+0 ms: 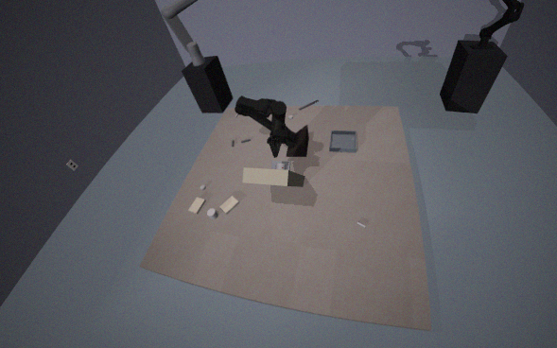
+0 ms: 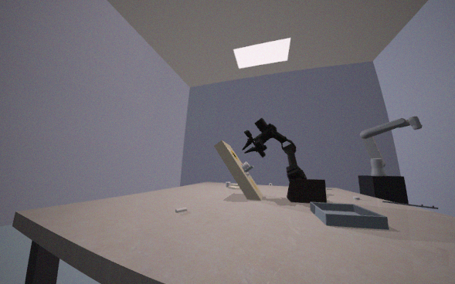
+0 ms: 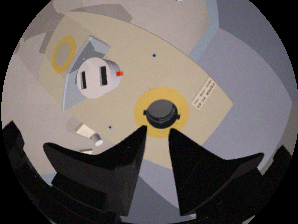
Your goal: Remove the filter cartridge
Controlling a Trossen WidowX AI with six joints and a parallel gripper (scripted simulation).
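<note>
The beige service panel leans tilted on the table. In the wrist view it shows a yellow ring around a dark empty socket. The round white cartridge, with two narrow slots and a red mark, is out of the socket and apart from my fingers. In the exterior view it is a small grey piece close to the panel face, above the table. It also shows in the top view. My gripper stands above it, fingers slightly apart, holding nothing. The grey tray lies to the right.
Two beige blocks and a white cylinder lie left of the panel. A small white peg lies alone. Black pedestals with other arms stand off the table. A second yellow ring marks the panel.
</note>
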